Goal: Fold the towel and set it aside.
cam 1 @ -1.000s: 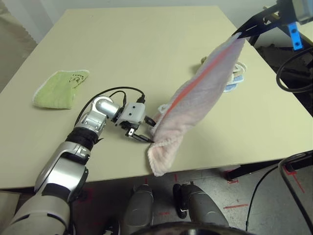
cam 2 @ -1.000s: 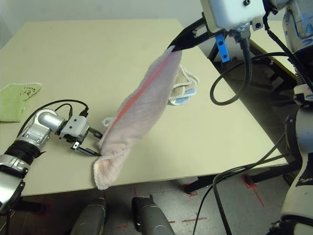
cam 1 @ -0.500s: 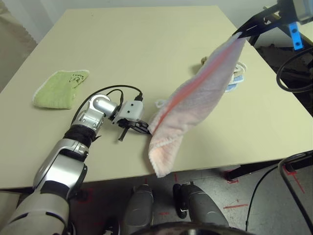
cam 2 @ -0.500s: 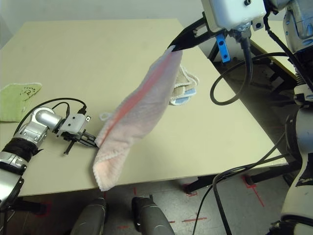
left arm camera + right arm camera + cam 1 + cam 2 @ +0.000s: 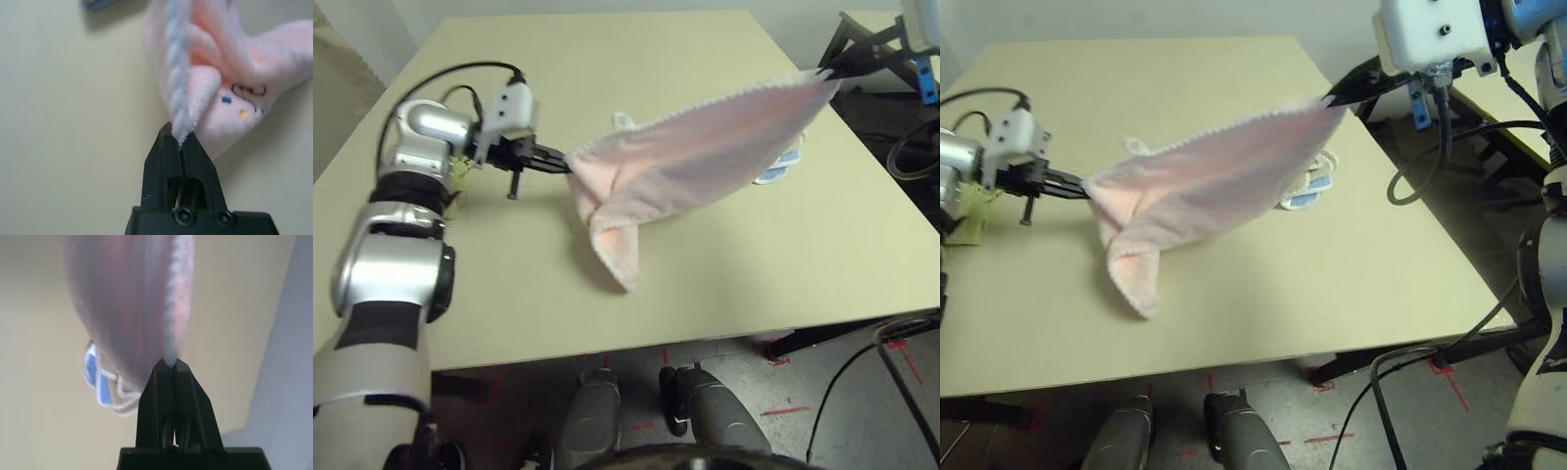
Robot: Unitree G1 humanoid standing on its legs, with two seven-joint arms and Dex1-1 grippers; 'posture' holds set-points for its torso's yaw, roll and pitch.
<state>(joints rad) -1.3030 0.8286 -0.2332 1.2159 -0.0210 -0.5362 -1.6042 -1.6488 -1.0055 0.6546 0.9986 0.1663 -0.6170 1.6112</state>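
Surface (image 5: 724, 294) comes first: a broad pale tabletop, over which the towel (image 5: 705, 162) hangs in the air, stretched between the two arms and not lying flat anywhere. Its long axis runs across the robot's front, from the left pincer (image 5: 566, 164) at one end up to the right pincer (image 5: 1332, 100) at the other, so the right end sits higher and farther off than the left. The upper scalloped edge is drawn fairly taut between the two grips, while the lower part sags and a loose corner droops toward the surface near the left end, close to the tabletop; whether it touches cannot be told. Both pincers are clamped tight, each on an edge of the cloth: the left wrist view shows the black fingers (image 5: 161, 161) pressed together on the white edging, with the small dark print just beside them, and the right wrist view shows the same pinch on the towel's rim. Short of the right end, a small stack of beige-and-blue folded towels (image 5: 1310, 186) lies on the surface under the cloth. Judging from this, the fold turns on bringing one held end over to the other along that left-to-right axis, and each arm is nearest its own end.
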